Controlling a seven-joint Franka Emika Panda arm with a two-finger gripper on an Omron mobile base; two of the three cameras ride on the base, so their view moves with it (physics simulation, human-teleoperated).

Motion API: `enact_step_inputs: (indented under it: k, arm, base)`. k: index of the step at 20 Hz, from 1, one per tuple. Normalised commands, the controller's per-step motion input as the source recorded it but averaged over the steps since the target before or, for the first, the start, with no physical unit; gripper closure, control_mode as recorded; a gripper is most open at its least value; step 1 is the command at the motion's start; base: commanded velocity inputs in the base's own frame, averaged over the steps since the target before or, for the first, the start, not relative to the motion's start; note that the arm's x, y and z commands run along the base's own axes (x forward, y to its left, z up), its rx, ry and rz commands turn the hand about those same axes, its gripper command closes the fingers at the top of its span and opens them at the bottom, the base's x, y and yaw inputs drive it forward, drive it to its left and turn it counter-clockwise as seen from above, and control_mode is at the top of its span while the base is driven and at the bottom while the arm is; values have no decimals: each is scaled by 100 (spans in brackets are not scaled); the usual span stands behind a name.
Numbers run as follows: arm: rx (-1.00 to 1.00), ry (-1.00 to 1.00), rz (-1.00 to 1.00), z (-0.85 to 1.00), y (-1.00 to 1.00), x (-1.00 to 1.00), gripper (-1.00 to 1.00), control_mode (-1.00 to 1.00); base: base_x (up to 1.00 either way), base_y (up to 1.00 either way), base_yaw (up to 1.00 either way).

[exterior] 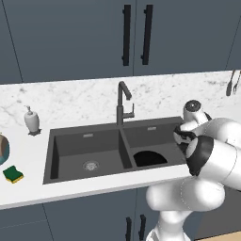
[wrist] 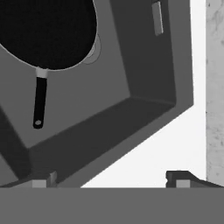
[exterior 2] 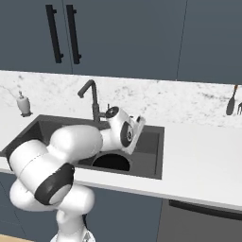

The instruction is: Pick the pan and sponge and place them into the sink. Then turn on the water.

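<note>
White marble counter [exterior: 28, 155] runs under dark blue cabinets, with the dark grey double-basin sink [exterior: 87, 136] set into it. In the sink's right basin lies the black pan [exterior: 149, 158]; the left base view shows part of its round body on the basin floor, the rest hidden behind the basin's front wall, and the right base view shows it [exterior 2: 111, 162] as a dark half-disc just behind the front wall of that basin. The left basin holds nothing but its round steel drain [exterior: 91, 165].

From the hand view comes what the base views hide: the pan [wrist: 46, 30] has a slim black handle, joined by a short steel neck, and the handle runs straight away from the rim across the basin floor, ending short of the walls. A second drain peeks out from under the pan's edge there. That view also shows the gripper [wrist: 111, 179] with its two tips spread wide apart and nothing between them, over the basin's corner and the white counter beside it.

Only the left base view reaches the counter's left end, where the sponge [exterior: 13, 174] lies green face up near the front edge, well apart from the sink. A white soap dispenser [exterior: 32, 119] stands near the sink's back left corner. The gooseneck tap [exterior: 123, 101] rises behind the divider between the basins.
</note>
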Motion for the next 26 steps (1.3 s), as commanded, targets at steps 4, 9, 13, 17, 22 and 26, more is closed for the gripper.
enact_step_inputs:
  k: [4, 9, 13, 17, 22, 26]
  arm:
    - [5, 0, 0, 100, -40, 0, -100, -100]
    - [0, -12, -10, 77, -10, -42, -100, -100]
    - [13, -35, -1, -1, 0, -98, -100, -100]
    - [12, -21, 2, -1, 19, -98, -100, -100]
    - [18, -4, -27, 24, 45, -64, -100, -100]
    - [18, 5, -35, 39, 57, -36, -100, -100]
  base:
    - [0, 0, 0]
    - [0, 0, 0]
    - [0, 0, 0]
    - [0, 0, 0]
    - [0, 0, 0]
    - [0, 0, 0]
